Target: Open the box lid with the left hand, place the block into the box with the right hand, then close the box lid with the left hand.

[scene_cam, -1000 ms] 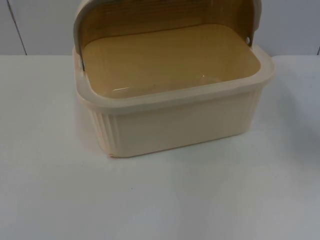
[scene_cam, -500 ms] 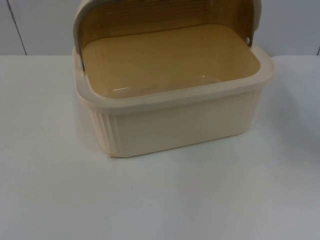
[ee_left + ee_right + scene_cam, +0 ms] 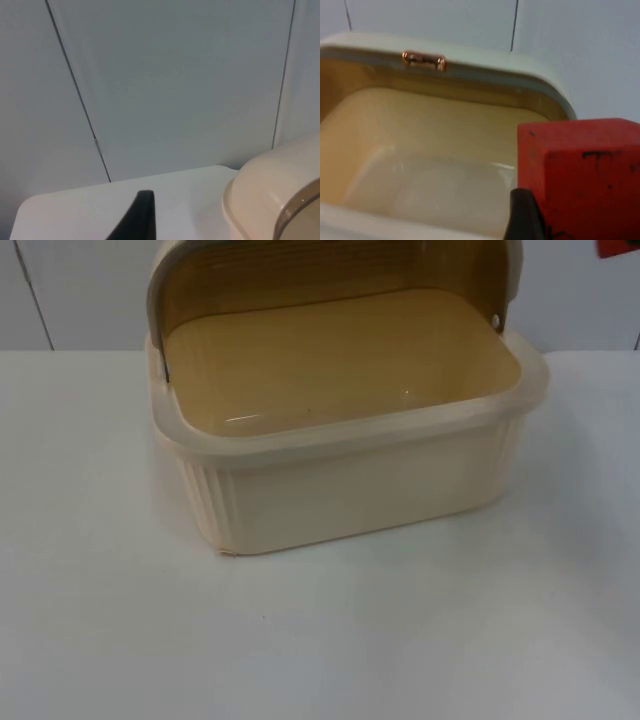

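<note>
A cream ribbed box stands on the white table near the back wall, its amber inside bare. Its lid is rolled up and back over the far side. In the right wrist view the lid's copper handle sits on the raised lid edge. My right gripper is shut on a red block, held in the air off the box's right end, with the box interior below and ahead of it. A sliver of the red block peeks in above the box's far right corner. My left gripper waits left of the box, beside the lid's rounded shell.
The white table stretches in front of the box and to both sides. The grey partition wall stands close behind the box.
The red block has come into the top view at the upper right corner. The box and its lid have not moved.
</note>
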Action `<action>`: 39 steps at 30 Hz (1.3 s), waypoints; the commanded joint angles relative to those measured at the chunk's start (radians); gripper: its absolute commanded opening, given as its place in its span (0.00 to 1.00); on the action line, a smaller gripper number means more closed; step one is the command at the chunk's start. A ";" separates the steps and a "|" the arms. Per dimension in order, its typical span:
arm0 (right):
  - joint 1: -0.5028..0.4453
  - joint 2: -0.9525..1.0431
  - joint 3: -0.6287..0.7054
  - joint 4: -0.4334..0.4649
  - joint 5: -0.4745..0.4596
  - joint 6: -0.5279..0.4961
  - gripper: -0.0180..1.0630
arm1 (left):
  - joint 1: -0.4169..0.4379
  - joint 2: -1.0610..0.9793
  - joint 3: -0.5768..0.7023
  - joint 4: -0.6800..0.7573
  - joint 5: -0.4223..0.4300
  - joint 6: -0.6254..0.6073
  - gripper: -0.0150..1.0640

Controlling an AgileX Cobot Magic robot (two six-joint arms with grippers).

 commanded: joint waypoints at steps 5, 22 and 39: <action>0.002 0.197 -0.001 0.001 -0.209 0.038 0.02 | -0.005 -0.005 -0.003 -0.011 -0.006 -0.002 0.98; 0.047 0.445 -0.230 -0.130 -0.175 0.038 0.02 | -0.005 -0.005 -0.003 0.014 0.019 -0.002 0.98; 0.092 0.620 -0.394 -0.134 -0.119 0.038 0.02 | -0.005 -0.005 -0.003 0.005 0.022 -0.002 0.98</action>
